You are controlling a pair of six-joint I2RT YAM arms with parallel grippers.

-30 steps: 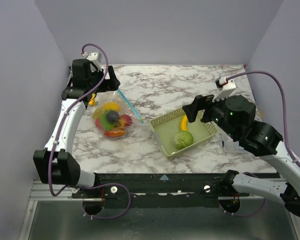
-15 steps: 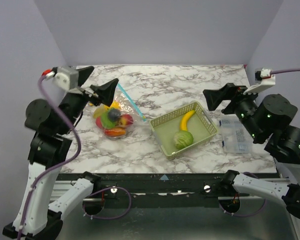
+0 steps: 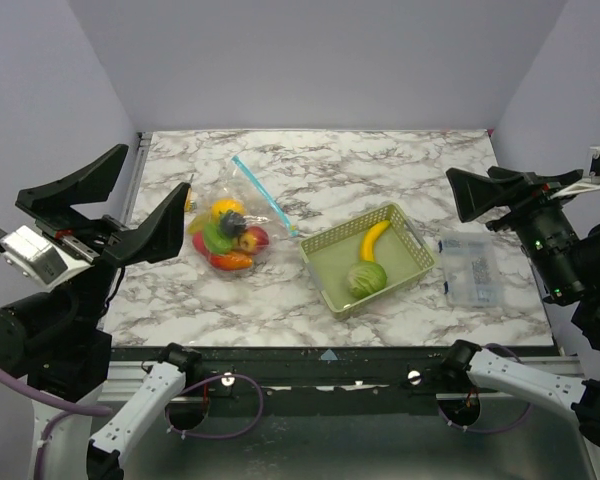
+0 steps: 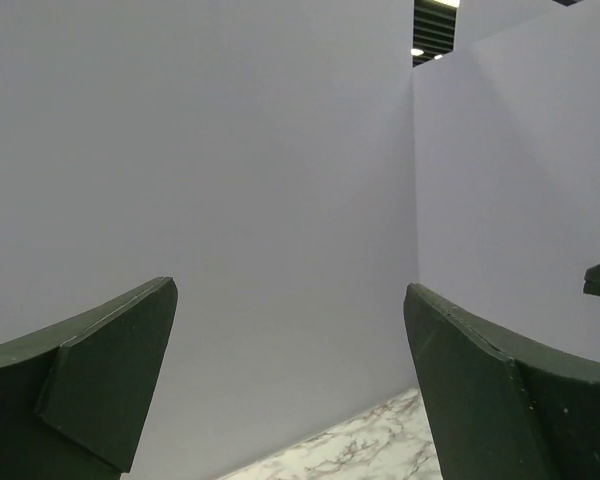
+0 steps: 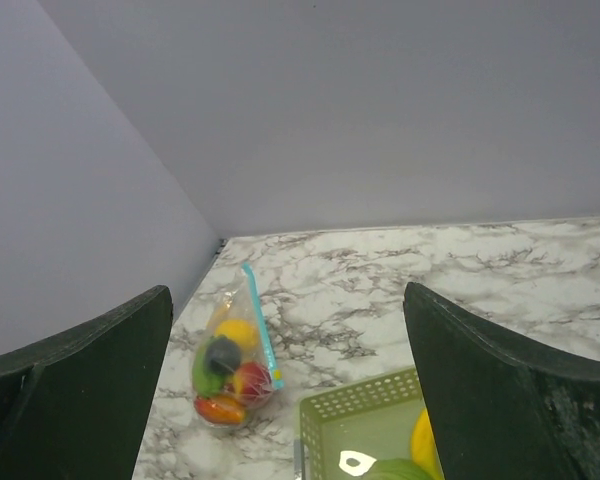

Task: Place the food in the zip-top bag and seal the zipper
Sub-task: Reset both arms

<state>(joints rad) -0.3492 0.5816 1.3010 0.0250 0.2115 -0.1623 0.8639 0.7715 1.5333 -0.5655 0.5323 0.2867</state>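
The zip-top bag lies on the marble at the left. It holds several pieces of food: yellow, green, red, orange and one dark piece. Its light-blue zipper runs straight along the mouth on the far right side. The bag and zipper also show in the right wrist view. A yellow banana and a green round piece lie in the mesh basket. My left gripper is open, empty and raised high at the near left. My right gripper is open, empty and raised at the right.
A flat clear printed packet lies right of the basket. The left wrist view shows mainly the lilac wall and a strip of marble between the open fingers. Walls close in the table on three sides.
Both arms have pulled up and out toward the sides. The left gripper has left the bag, which lies free and shifted slightly.
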